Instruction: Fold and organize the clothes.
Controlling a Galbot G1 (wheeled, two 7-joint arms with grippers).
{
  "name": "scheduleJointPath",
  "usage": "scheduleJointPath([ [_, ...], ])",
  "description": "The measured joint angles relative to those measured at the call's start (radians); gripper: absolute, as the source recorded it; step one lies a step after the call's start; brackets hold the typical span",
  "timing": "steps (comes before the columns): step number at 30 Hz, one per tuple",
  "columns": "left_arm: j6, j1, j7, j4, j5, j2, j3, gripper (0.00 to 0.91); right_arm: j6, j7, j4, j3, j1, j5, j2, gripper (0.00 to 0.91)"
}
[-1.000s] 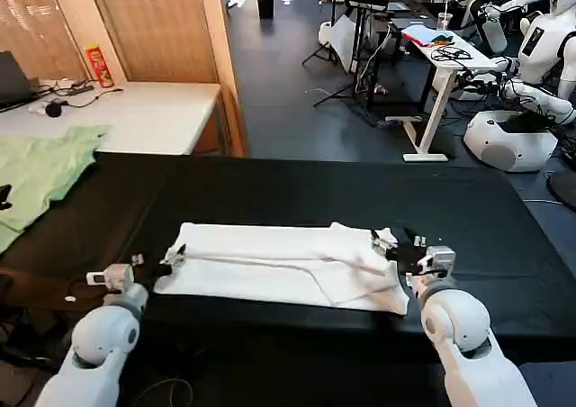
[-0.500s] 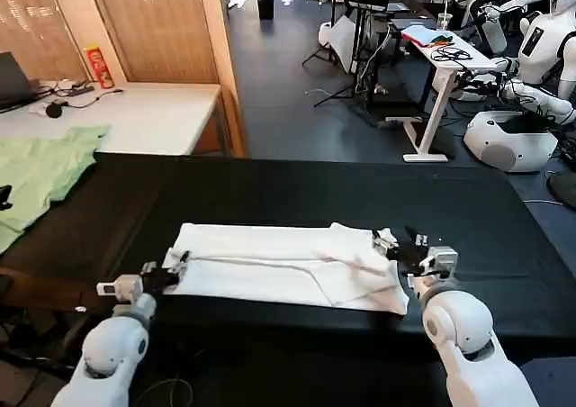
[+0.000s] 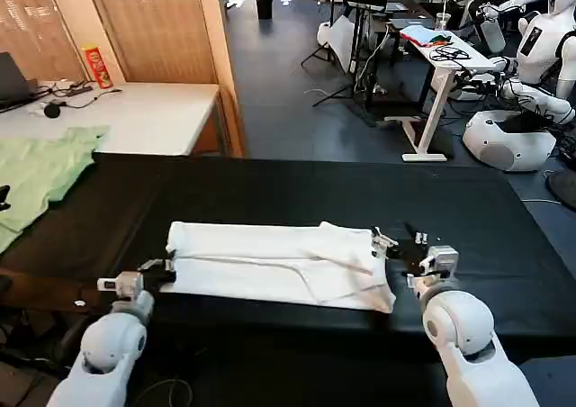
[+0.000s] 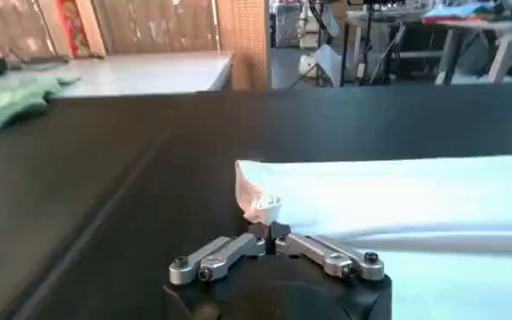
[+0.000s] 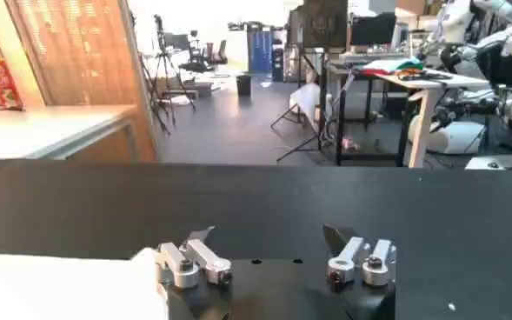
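2 arms reach in from the near edge of a black table (image 3: 270, 177), 1 at each end of a folded white T-shirt (image 3: 270, 261).

Far left, a pale green garment (image 3: 40, 168) lies half on the black table's left end and half on the white table (image 3: 144, 114) behind it, well apart from the shirt. A red can (image 3: 94, 65) stands upright near the back of that white table.

The left pincer (image 3: 162, 268) sits low at the middle of the T-shirt's left edge. In the left wrist view its 2 fingers (image 4: 229, 250) are drawn together to a point, and their tips meet right at a small bunched fold of white cloth midway along the shirt's left edge; they look closed on that edge.

The T-shirt lies flat as a long band across the middle of the black table, plain side up, with a diagonal crease toward its right half and a rumpled right end.

The right pincer (image 3: 402, 246) rests at the shirt's right end. In the right wrist view its fingers (image 5: 195, 258) stand wide apart with bare black table between them; the white cloth (image 5: 64, 287) lies just beside 1 finger, and nothing is gripped.
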Motion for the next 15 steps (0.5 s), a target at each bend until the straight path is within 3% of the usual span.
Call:
scheduleJointPath([
  [8,-0.096,-0.011,-0.002,0.068,0.150,0.179,-0.048,0.000,0.000,0.000,0.020,0.016,-0.022,0.002,0.008,0.878],
  [15,-0.063,0.016,-0.014,0.030,0.164,0.239,-0.035,0.000,0.004,-0.004,0.034,0.020,-0.042,-0.019,0.025,0.878],
])
